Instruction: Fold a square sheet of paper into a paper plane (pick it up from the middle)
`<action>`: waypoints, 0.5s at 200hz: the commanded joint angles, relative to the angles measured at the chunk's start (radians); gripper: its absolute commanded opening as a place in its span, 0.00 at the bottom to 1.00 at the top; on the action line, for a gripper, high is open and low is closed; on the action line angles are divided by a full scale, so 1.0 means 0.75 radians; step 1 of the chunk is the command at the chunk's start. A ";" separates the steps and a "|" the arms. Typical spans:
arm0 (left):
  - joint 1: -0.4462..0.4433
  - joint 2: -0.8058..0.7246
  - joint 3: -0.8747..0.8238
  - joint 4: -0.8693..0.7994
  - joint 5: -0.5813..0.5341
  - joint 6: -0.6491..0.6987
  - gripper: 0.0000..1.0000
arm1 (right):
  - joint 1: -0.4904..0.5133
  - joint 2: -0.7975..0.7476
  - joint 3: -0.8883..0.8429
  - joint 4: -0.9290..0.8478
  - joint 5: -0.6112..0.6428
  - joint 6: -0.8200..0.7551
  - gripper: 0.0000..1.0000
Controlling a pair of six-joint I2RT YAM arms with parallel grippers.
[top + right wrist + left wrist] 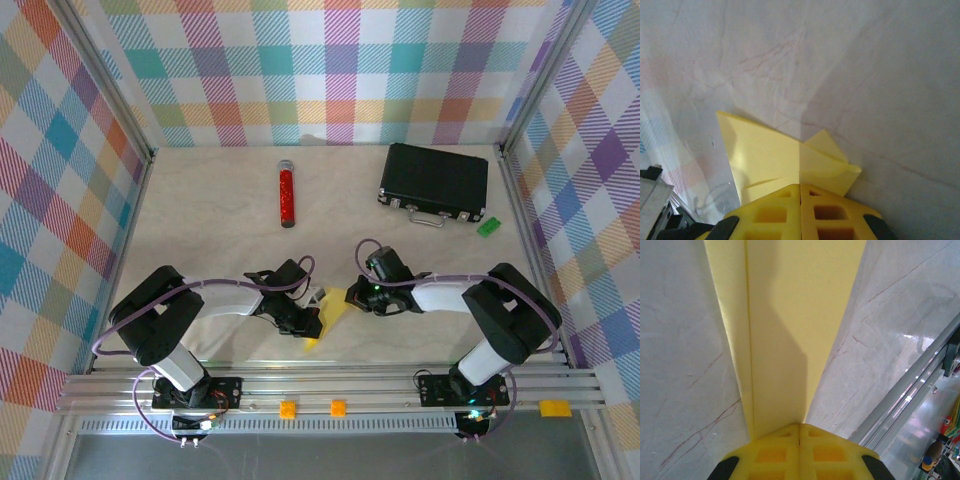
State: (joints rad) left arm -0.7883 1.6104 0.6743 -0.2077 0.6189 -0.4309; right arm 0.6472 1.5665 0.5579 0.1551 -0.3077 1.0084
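Yellow pads of the left gripper [800, 429] sit lowest in the left wrist view, pressed flat together on the yellow paper [800, 315], which runs away from them as a long band with one straight crease down its left side. Pads of the right gripper [800, 189] are likewise pressed together, and they appear to slide over the paper [767, 150] where two folded flaps meet, though the contact line itself is hidden beneath the tips.

From above, we see both grippers, left [306, 322] and right [362, 297], converging on the paper [332, 306] near the front middle of the table [200, 210], with much of the sheet covered by the arms.

Progress: we judge the fold to be partly made. Creases and overlapping flaps are present and the sheet is no longer a flat square, but no finished dart shape with spread wings can be made out; the later folds and the final shaping seem to remain.

Surroundings: a red cylinder [287, 195], a black case [433, 180] and a small green block [488, 227] lie well apart toward the far side. None of them obstructs the work; the chief constraint is the closeness of the two wrists over one small sheet.
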 commanded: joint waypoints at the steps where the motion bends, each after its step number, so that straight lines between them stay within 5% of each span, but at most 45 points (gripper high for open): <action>1: 0.008 0.059 -0.065 -0.162 -0.102 0.018 0.00 | -0.059 -0.014 -0.013 -0.096 0.086 -0.017 0.07; 100: 0.008 0.045 -0.049 -0.175 -0.104 0.039 0.00 | -0.149 -0.287 0.019 -0.251 0.075 -0.111 0.08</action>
State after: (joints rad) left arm -0.7876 1.6100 0.6724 -0.2066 0.6201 -0.4244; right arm 0.5358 1.4334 0.5583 0.0395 -0.2684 0.9585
